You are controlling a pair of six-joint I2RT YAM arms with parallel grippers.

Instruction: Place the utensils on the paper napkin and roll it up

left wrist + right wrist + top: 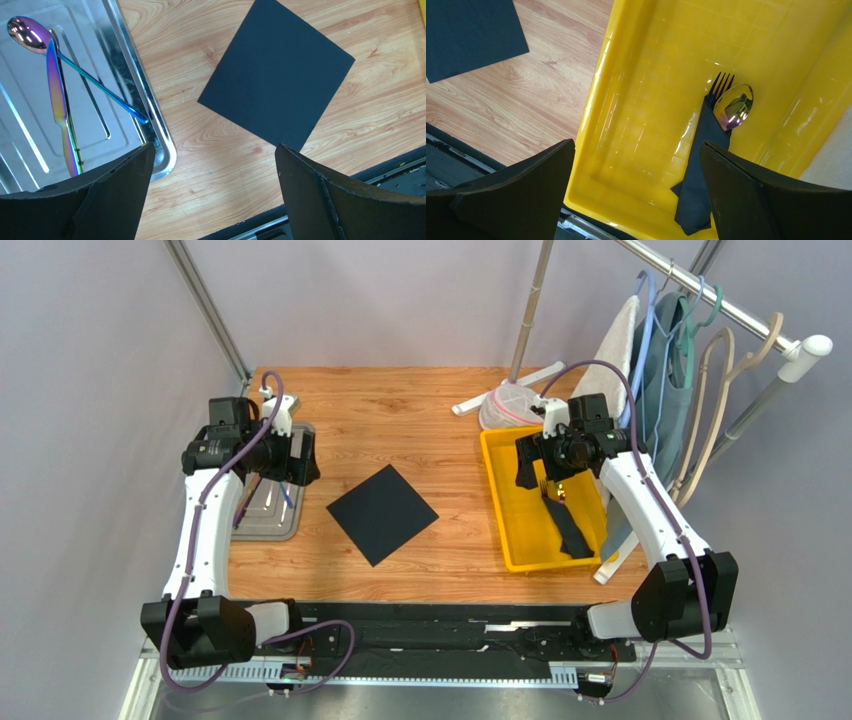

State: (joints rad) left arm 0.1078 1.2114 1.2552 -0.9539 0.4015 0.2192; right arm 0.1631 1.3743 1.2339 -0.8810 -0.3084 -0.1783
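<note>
The paper napkin (pixel 382 513) lies flat near the middle of the counter (pixel 420 400), turned so that its corners point to 12, 3, 6 and 9 o'clock, with nothing resting on it. At its 9 o'clock, a little apart, a metal tray (pixel 275 525) sits by the counter's left edge and holds loose utensils. The left wrist view shows an iridescent purple spoon (pixel 30 34) with a blue handle, and an iridescent knife (pixel 57 100) lying across that handle. A thin gold-green piece runs along beside the knife, but I cannot tell what it is. The left arm (pixel 200 530) reaches over the far part of this tray. The left jaws are spread wide and hold nothing, with the tray's rim and bare wood showing between them. At the napkin's 3 o'clock, also apart from it, stands a yellow bin (pixel 497 500). In it lies a rolled black bundle (pixel 698 175), with fork tines (pixel 721 82) and a shiny spoon bowl (pixel 736 107) sticking out of its far end. The right arm (pixel 640 500) hangs over this bin. The right jaws are likewise wide apart and empty, above the bundle and not touching it. Beyond the bin, at about 2 o'clock from the napkin, are a white mesh bag (pixel 510 405) and a rail of hangers (pixel 700 300).
</note>
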